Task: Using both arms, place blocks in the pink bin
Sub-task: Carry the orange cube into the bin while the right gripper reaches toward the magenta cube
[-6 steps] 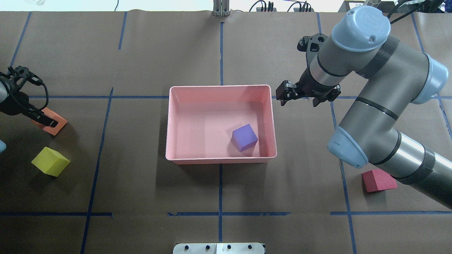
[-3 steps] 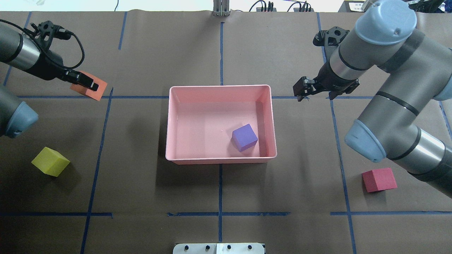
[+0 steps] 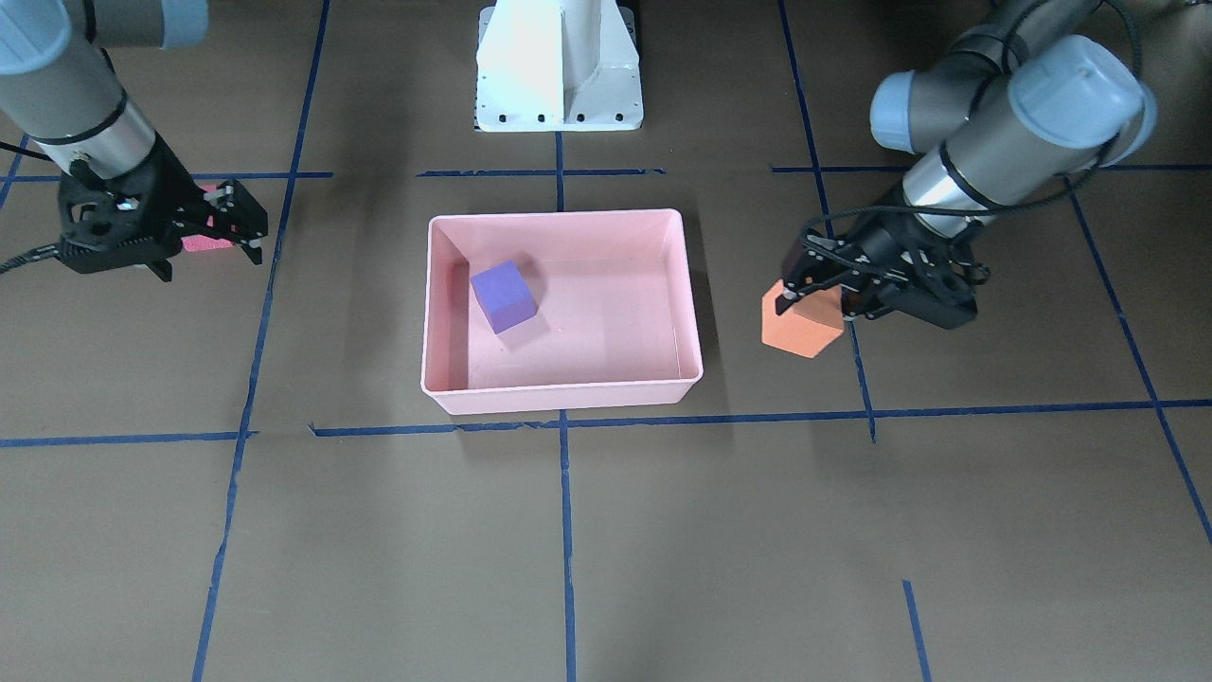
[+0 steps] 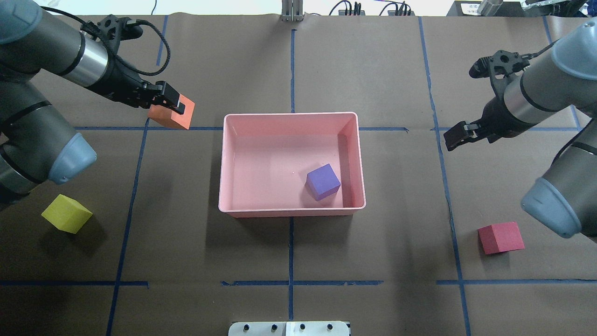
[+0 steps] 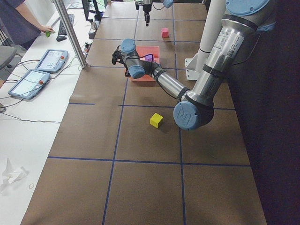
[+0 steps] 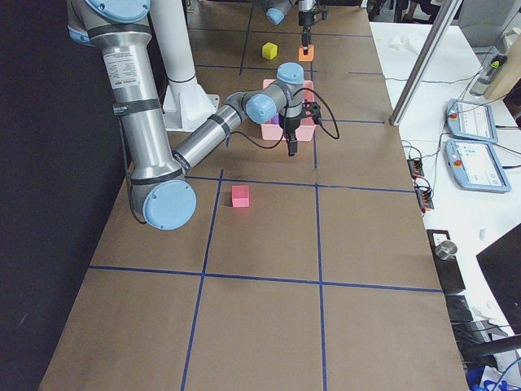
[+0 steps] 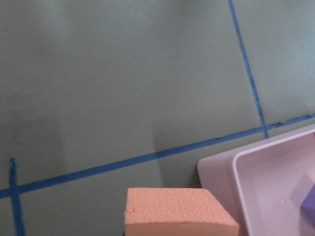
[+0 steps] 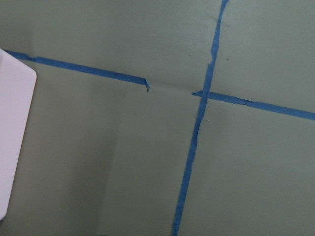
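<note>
The pink bin (image 4: pixel 289 115) (image 3: pixel 559 216) sits mid-table with the purple block (image 4: pixel 322 181) (image 3: pixel 504 296) inside, near my right. My left gripper (image 4: pixel 172 105) (image 3: pixel 814 284) is shut on the orange block (image 4: pixel 170 116) (image 3: pixel 803 324) (image 7: pixel 177 211) and holds it above the table just outside the bin's far left corner. My right gripper (image 4: pixel 459 135) (image 3: pixel 210 260) is open and empty, right of the bin. The red block (image 4: pixel 500 238) (image 3: pixel 201 242) lies at the near right. The yellow-green block (image 4: pixel 66 213) (image 5: pixel 156 120) lies at the near left.
The white base pedestal (image 3: pixel 559 66) stands at my side of the table. Blue tape lines (image 4: pixel 291 233) grid the brown surface. A metal post (image 5: pixel 70 35) and tablets (image 5: pixel 51 58) stand on the operators' bench, where a person (image 5: pixel 18 18) shows.
My left arm has lifted the orange block and carried it right, close to the bin's far left corner. My right arm has drawn away from the bin to the right.
</note>
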Motion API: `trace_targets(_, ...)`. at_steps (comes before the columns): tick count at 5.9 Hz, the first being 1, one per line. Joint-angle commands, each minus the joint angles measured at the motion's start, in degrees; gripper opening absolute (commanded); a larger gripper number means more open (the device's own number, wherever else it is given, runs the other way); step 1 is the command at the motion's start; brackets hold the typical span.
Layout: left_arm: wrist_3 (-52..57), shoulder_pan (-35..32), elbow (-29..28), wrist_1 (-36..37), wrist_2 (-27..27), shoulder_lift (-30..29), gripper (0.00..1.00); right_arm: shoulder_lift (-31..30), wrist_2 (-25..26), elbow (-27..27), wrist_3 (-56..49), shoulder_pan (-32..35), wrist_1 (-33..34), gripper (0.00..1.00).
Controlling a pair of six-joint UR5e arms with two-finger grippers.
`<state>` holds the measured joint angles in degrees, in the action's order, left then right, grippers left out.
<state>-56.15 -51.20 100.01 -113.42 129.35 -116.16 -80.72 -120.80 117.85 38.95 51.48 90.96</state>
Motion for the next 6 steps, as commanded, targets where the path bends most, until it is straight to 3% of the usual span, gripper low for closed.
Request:
trace_targets(1, -3.42, 8.79, 5.88, 18.06, -10.38, -7.98, 0.55, -9.77, -0.05, 1.24, -0.63, 0.20, -10.14, 1.00)
trace_targets(2, -9.10, 15.80, 5.38, 21.45, -17.31, -11.51, 0.60, -14.16, 0.04, 1.16, 0.07, 0.11, -15.85, 1.00)
trace_targets(3, -10.03, 19.35, 5.81, 21.49, -23.12, -11.20, 1.00, -16.73, 0.56, 0.55, 2.34, -0.58, -18.78, 1.00)
trace_targets(5, -10.04, 19.47, 5.81, 21.40, -23.53, -11.11, 1.00, -17.10, 7.47, -0.07, 14.10, -9.42, -21.96, 1.00)
trace_targets(6, -10.12, 19.56, 5.81, 21.40, -23.53, -11.02, 1.00, -19.02, 7.68, 0.01, 15.70, -10.95, -23.19, 1.00)
